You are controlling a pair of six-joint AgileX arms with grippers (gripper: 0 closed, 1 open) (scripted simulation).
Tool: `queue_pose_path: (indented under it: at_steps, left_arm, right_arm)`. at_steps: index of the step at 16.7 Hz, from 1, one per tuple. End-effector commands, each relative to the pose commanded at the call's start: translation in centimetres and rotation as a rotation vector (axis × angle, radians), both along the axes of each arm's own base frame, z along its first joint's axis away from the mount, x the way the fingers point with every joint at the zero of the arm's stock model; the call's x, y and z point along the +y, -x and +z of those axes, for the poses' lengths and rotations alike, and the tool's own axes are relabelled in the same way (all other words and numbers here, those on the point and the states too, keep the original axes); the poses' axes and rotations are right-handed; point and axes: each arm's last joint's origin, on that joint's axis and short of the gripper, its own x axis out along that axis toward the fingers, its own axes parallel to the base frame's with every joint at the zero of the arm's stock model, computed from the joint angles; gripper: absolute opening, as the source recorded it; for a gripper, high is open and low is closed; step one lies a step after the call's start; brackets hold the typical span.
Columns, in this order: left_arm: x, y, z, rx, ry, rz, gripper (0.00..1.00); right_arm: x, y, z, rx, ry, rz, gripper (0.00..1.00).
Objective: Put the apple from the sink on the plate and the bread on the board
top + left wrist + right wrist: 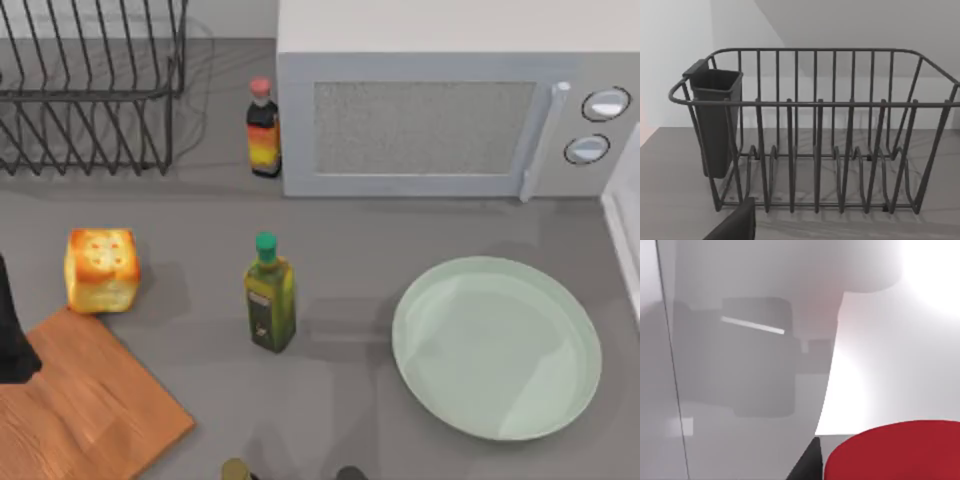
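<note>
Close beneath the right end effector (pixel 812 462), the apple (pixel 895 452) sits in the sink; finger state cannot be told. Off-centre contact could roll it away. Bread (pixel 101 270) touches the board (pixel 85 400) edge.

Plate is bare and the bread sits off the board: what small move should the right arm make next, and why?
Probably ease the right gripper down onto the apple, which looms large and close in the right wrist view. The plate holds nothing yet, and the bread stands on the table beside the board.
</note>
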Motion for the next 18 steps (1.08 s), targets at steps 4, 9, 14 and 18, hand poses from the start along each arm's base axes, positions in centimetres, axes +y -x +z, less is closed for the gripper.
queue_pose_path:
  at_steps: [4, 9, 14, 18]
  left_arm:
    - [0.0, 0.0, 0.0, 0.0, 0.0, 0.0, 1.0]
    - [0.0, 0.0, 0.0, 0.0, 0.0, 0.0, 1.0]
    - [0.0, 0.0, 0.0, 0.0, 0.0, 0.0, 1.0]
    - [0.0, 0.0, 0.0, 0.0, 0.0, 0.0, 1.0]
  right_arm:
    - [3.0, 0.0, 4.8, -0.058, 0.018, -0.012, 0.0]
    - [10.1, 2.1, 11.5, -0.118, 0.012, -0.026, 0.0]
    - [18.1, 5.8, 14.4, -0.113, -0.025, -0.022, 0.0]
    - [23.3, 8.2, 12.7, -0.032, -0.03, -0.008, 0.0]
